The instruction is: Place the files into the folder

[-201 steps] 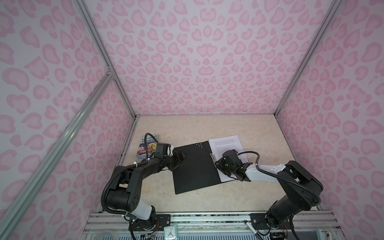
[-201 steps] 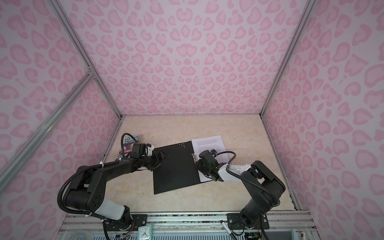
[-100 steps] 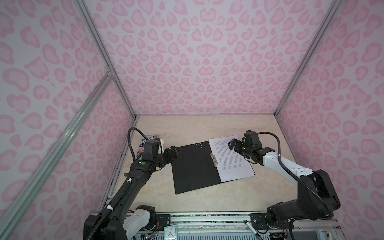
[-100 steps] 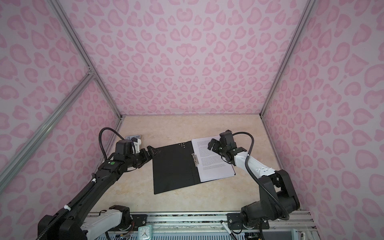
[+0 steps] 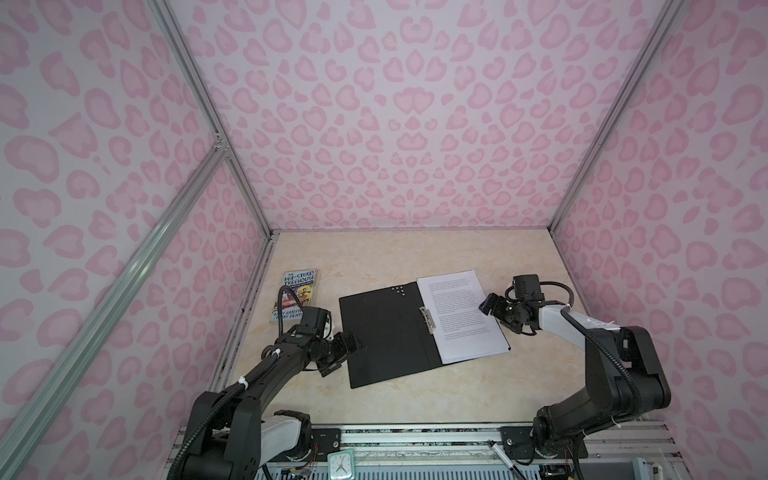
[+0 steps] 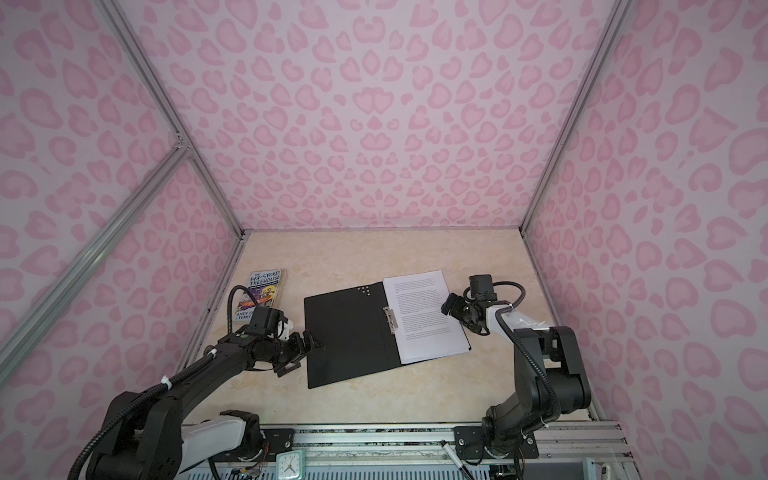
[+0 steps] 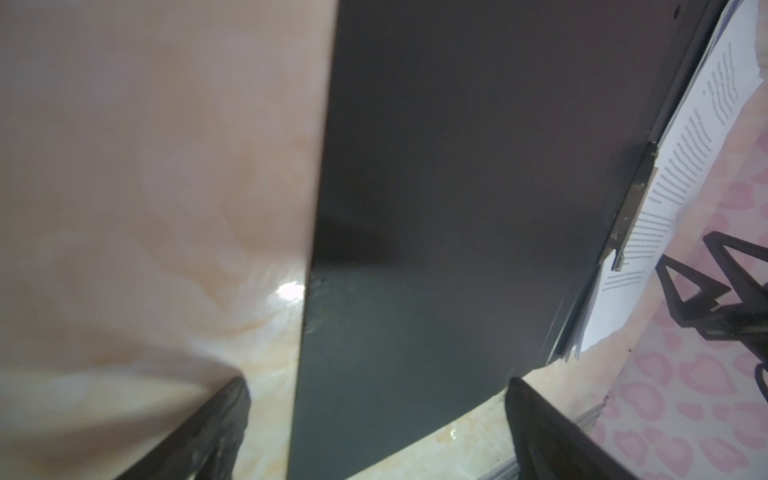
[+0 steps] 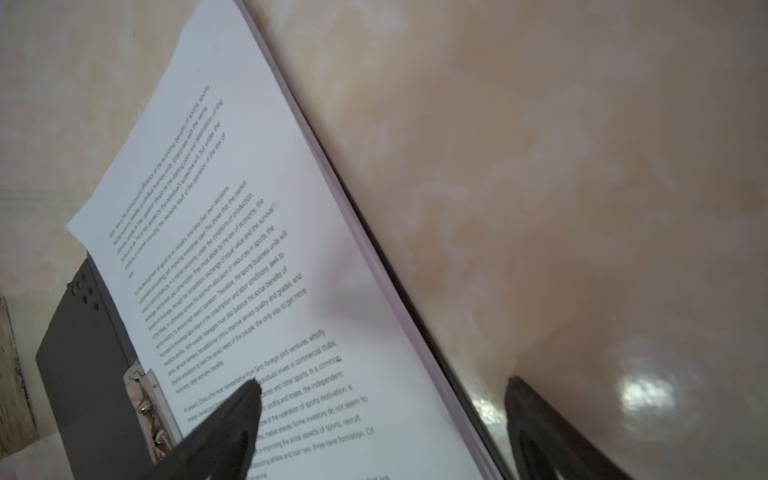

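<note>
The files [image 5: 461,316] are lying stacked on the 3 o'clock half of the open folder [image 5: 384,332], which is resting flat on the table [image 5: 415,395]. The right fingers [image 8: 224,424] are hovering spread wide across the files' 3 o'clock edge, holding nothing. The left fingers [image 7: 216,428] are gaping wide at the folder's 9 o'clock edge, also empty.

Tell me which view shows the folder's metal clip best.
A top view: the whole metal clip shows unobstructed along the folder, beside the files. Left wrist sees it edge-on and dark; right wrist, close but only partly.
</note>
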Tool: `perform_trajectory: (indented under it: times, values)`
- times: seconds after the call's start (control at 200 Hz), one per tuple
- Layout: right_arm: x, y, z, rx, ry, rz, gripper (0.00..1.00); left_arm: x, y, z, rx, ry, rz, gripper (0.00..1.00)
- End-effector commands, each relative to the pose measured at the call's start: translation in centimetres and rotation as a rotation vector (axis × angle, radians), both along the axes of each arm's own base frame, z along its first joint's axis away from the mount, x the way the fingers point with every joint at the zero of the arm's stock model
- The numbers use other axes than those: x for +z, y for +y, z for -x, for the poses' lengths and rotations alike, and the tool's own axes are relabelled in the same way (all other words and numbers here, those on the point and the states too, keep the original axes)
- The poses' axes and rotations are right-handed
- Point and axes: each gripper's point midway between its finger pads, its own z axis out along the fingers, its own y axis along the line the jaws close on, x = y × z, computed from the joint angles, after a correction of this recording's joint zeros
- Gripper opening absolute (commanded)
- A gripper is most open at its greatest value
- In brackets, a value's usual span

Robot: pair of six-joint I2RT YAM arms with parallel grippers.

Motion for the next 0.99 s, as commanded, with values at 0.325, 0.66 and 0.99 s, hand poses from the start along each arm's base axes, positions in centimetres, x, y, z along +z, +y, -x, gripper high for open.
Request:
perform_trajectory:
  times: [0.325,0.66,0.99]
  values:
    - [-3.3,3.3,2.3,0.085,0.124,-0.118,0.85,1.8,-2.9,-3.3,0.001,-0.128,0.204,0.98]
    - [-3.7,3.6,2.9,0.1,0.143,-0.123,0.82,11.5,-4.7,-5.5,-0.068,-0.389,0.346,0.97]
    - [-3.3,3.2,2.8,0.094,0.129,-0.092,0.82,13.6,-4.4,-5.7,-0.073,-0.45,0.308,0.98]
